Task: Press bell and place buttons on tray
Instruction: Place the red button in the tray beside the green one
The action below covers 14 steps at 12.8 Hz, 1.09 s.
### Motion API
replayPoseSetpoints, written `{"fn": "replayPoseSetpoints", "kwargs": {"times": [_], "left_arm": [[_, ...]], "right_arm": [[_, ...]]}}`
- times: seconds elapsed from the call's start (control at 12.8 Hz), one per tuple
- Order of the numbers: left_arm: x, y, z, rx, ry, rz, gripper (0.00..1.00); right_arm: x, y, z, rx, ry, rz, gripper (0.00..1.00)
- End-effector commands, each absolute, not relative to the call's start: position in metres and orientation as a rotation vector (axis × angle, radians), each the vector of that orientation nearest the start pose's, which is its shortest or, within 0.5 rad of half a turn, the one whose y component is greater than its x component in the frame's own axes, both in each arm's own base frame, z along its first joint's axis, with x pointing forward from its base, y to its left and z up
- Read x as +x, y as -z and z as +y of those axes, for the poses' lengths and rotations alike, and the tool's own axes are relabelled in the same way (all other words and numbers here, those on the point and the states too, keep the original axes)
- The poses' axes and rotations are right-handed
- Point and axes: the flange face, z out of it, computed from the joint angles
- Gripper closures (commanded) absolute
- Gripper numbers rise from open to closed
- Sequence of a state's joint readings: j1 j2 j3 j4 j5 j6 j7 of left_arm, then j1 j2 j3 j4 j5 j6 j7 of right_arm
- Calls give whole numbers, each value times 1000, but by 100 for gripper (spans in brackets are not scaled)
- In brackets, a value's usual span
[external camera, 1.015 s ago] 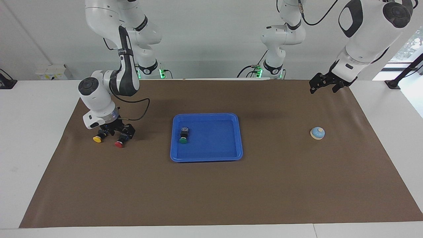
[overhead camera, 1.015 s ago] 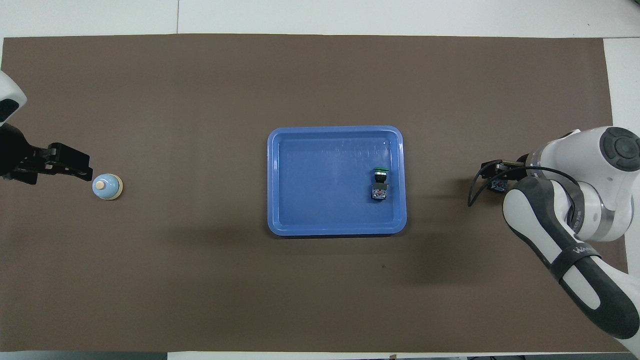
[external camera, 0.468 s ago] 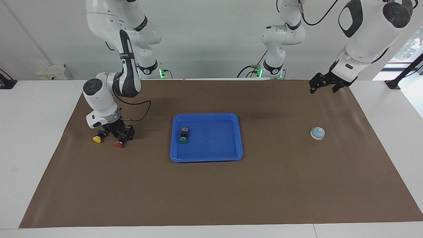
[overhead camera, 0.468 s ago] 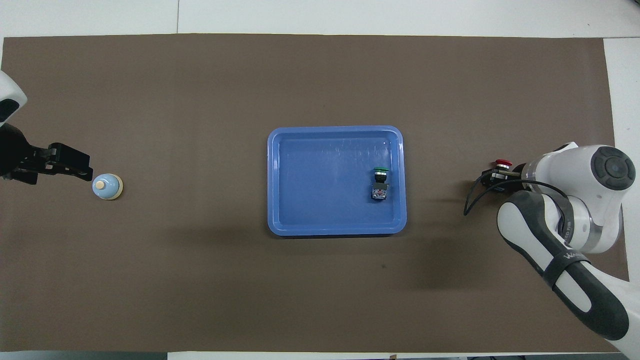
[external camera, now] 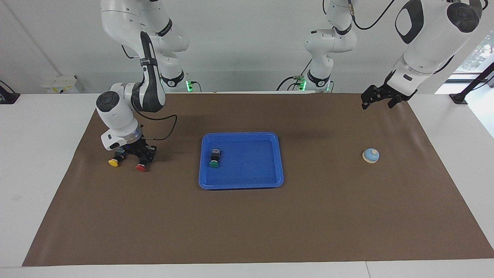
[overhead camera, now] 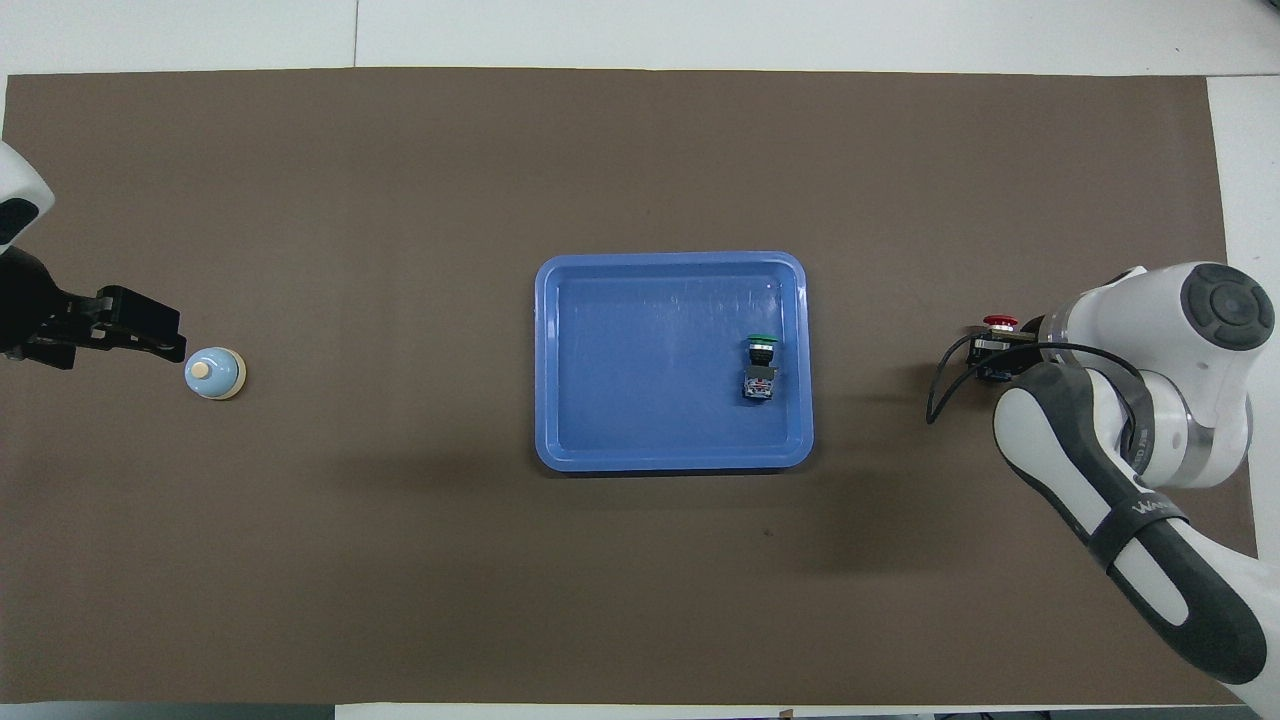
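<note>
Right tool [external camera: 141,155] is down at the counter, well out from the tray [external camera: 241,136] toward the right arm's end, fingers pinched in on the black body of the red button [external camera: 140,167]. It looks gripped, though the wrist hides much of it from above. The yellow button [external camera: 113,163] sits just beside, farther from the tray, close enough to get knocked. The green button [external camera: 213,163] lies in the tray already, by the rim on the right arm's side. So the job now, I'd say: lift straight up first, clear of yellow, then swing over the tray and set red on bare floor away from green. Left tool [external camera: 377,97] hangs wide open, empty, waiting above the counter; the bell [external camera: 371,155] stands well off the tray toward the left arm's end.
</note>
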<state>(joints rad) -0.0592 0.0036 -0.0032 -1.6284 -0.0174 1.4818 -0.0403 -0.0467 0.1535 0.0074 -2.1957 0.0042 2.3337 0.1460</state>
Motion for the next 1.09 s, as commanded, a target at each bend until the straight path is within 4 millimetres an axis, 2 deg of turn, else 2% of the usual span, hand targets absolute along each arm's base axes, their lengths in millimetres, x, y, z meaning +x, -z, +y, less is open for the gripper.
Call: {"fn": "replayPoseSetpoints", "kwargs": {"times": [0.0,0.16,0.31,0.39,0.62,0.7,0.86,1.02], "left_arm": [[540,-589,-34,-3140,-218,22,0],[540,-589,-34,-3140,-218,22,0],[540,-589,-34,-3140,-218,22,0],[540,-589,-34,-3140,-218,22,0],[540,-589,-34,-3140,-218,22,0],[540,-589,-34,-3140,-220,22,0],[540,-589,-34,-3140,-218,22,0],[540,-589,-34,-3140,-218,22,0]], "right_arm": [[572,-359,34,-3141,-42,240,100],[585,-382,90,-3145,-52,249,100],[582,-395,157,-3144,-27,237,100],[572,-398,193,-3143,-18,217,100],[537,-381,295,-3145,-28,266,100],[532,-370,319,-3152,-38,263,100],[524,-345,349,-3148,-23,252,100],[523,-328,352,-3142,-11,264,100]]}}
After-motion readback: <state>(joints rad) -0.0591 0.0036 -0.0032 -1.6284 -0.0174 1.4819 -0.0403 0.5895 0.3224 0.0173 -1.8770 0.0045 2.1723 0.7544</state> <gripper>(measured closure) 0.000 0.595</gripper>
